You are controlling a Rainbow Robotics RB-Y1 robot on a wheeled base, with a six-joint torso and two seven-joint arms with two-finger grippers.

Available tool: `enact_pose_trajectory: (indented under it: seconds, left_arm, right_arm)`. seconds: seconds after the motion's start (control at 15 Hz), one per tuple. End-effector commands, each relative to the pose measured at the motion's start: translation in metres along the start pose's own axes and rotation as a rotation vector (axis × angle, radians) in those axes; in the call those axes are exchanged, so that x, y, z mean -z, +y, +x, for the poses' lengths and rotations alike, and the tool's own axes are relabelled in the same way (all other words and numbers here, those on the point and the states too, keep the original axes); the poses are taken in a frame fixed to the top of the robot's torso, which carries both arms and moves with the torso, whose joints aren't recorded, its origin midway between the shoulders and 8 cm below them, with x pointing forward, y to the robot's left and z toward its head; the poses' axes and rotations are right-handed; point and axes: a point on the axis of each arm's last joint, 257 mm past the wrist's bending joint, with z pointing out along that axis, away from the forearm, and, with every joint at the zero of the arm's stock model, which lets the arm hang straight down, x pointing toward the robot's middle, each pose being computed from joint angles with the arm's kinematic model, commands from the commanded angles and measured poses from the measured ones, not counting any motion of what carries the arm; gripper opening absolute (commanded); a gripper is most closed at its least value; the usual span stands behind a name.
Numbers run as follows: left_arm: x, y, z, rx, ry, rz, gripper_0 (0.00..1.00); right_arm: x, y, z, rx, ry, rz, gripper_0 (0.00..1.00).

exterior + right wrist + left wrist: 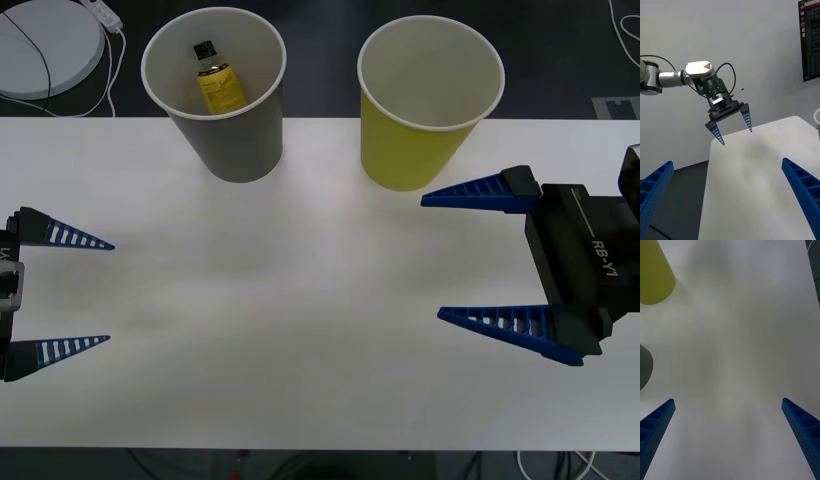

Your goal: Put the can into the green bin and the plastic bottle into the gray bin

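The gray bin [230, 130] stands at the back left of the white table, with the plastic bottle [217, 82] lying inside it, black cap toward the far wall. To its right stands the green bin [415, 130]; the part of its inside that shows is pale and bare. The can is out of view. My left gripper [108, 292] hovers open at the table's left edge, holding nothing. Over the right side, just in front of the green bin, my right gripper [433, 258] is open too. The left wrist view has the green bin [655, 277] and gray bin [644, 367] beyond the open left gripper [728, 403].
The white table [300, 300] stretches bare between the two grippers. Behind its back left corner lies a round white device [45, 45] with a cable. In the right wrist view the left gripper [736, 137] hangs over the table's far end, and a screen [811, 37] is on the wall.
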Motion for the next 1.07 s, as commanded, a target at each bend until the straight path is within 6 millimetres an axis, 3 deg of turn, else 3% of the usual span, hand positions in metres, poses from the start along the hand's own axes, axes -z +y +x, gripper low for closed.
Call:
enact_pose_trajectory:
  seconds: [0.07,0.53,1.07]
  left_arm:
    - [0.0,0.0,0.0,0.0,0.0,0.0,1.0]
    - [0.0,0.0,0.0,0.0,0.0,0.0,1.0]
    - [0.0,0.0,0.0,0.0,0.0,0.0,1.0]
  right_arm:
    - [0.014,0.008,0.001,-0.015,0.039,-0.003,1.0]
    - [0.04,0.019,0.0,-0.019,0.134,0.029,1.0]
    - [0.046,0.018,0.0,-0.006,0.137,0.055,1.0]
